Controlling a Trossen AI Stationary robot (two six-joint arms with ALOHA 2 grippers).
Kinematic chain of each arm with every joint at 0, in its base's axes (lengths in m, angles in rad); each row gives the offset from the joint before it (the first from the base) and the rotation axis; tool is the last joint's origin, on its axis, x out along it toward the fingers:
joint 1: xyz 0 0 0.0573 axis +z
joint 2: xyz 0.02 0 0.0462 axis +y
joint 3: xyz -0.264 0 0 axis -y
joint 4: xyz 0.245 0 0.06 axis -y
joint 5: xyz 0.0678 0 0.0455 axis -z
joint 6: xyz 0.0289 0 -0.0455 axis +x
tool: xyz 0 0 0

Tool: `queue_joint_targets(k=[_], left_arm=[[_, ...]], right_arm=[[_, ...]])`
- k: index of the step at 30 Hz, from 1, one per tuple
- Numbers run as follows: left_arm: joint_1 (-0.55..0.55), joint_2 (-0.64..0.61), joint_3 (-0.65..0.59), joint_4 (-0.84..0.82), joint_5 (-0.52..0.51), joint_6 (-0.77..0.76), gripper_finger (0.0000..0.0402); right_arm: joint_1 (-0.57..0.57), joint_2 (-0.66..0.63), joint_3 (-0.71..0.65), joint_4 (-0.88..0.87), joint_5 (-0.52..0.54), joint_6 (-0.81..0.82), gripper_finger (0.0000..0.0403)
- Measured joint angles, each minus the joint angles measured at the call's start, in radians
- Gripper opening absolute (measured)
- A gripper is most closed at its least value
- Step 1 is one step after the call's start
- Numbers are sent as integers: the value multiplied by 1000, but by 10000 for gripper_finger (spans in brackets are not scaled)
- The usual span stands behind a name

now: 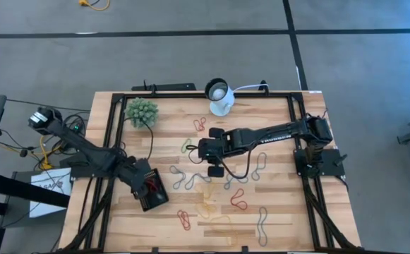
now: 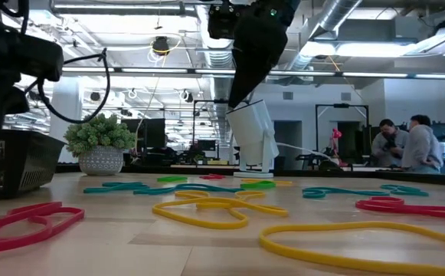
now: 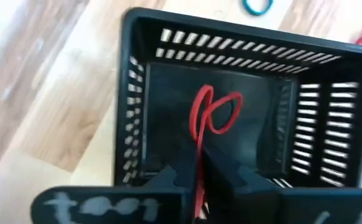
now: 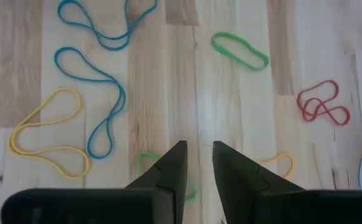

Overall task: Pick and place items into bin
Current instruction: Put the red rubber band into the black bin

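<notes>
Hanging over the black bin point(image 1: 152, 189), the left gripper point(image 3: 200, 177) has its fingers pinched together on a red band point(image 3: 213, 114); the loop dangles from the tips inside the bin, above the floor. From the overhead camera the bin sits at about 8 o'clock from table point(image 1: 275, 226) centre, near the left edge, with the left arm coming in from 10 o'clock.

Right gripper point(image 4: 199, 163) sits near table centre, arm reaching in from 3 o'clock. Fingers slightly apart with a narrow gap, nothing between them, bare wood beneath. A green band point(image 4: 144, 163) lies just beside the left finger, partly hidden under it.

Loose bands spread over the table: another green one point(image 4: 240, 51) at roughly 1 o'clock from the right gripper in its wrist view, a tangled red one point(image 4: 322, 103) at 2 o'clock, blue loops point(image 4: 100, 93) at 10–11 o'clock, a yellow one point(image 4: 47, 132) at 9 o'clock. Low view shows red point(image 2: 27, 222) and yellow point(image 2: 207, 207) bands nearest the camera.

Fuzzy green plant ball point(image 1: 142, 111) at 11 o'clock on the table, white round lamp point(image 1: 220, 95) at 12 o'clock. Two people point(image 2: 406, 142) stand in the room behind.
</notes>
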State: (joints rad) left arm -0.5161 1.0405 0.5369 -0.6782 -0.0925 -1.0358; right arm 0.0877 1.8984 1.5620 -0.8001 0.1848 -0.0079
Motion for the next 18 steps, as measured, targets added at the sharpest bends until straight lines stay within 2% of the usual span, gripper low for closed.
queue_joint_targets(k=[8,13,18], left_arm=[[47,0,0,-16,-3,29,50],[63,0,0,-15,-54,32,80],[70,1,50,-31,9,74,88]], right_arm=[[-5,0,0,1,0,-23,72],[-6,0,0,9,0,-37,72],[-5,0,0,11,0,-101,72]])
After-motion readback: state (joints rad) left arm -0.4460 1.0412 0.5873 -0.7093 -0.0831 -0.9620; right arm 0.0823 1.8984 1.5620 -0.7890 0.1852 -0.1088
